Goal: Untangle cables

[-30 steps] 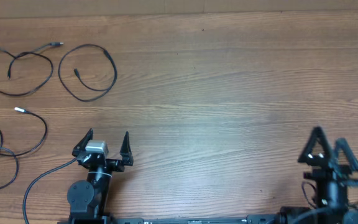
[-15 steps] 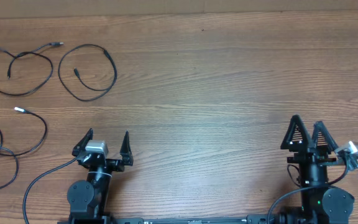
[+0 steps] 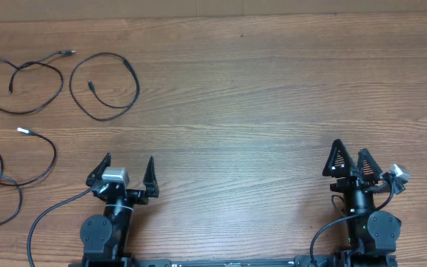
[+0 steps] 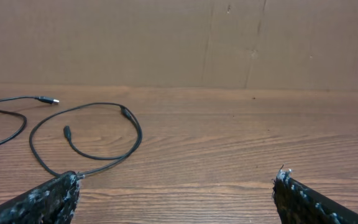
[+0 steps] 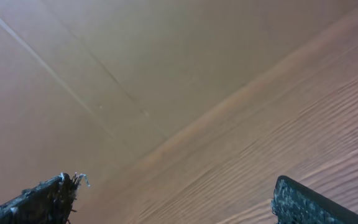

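Note:
Three thin black cables lie apart at the table's left. One loop (image 3: 122,68) sits at the back; it also shows in the left wrist view (image 4: 133,122). A second cable (image 3: 22,68) with a plug tip lies further left, and its plug end shows in the left wrist view (image 4: 46,99). A third cable (image 3: 49,148) with a silvery tip lies nearer, at the left edge. My left gripper (image 3: 127,169) is open and empty at the near left, its fingers also in the left wrist view (image 4: 176,186). My right gripper (image 3: 351,162) is open and empty at the near right; it shows in the right wrist view (image 5: 176,193).
A thicker black arm cable (image 3: 50,211) curves by the left arm's base. A brown cardboard wall (image 4: 179,37) stands along the table's far edge. The wooden table top (image 3: 258,96) spreads across the middle and right.
My right arm has swung leftward and turned, drawing back from the right edge. The left arm and the cables have not moved.

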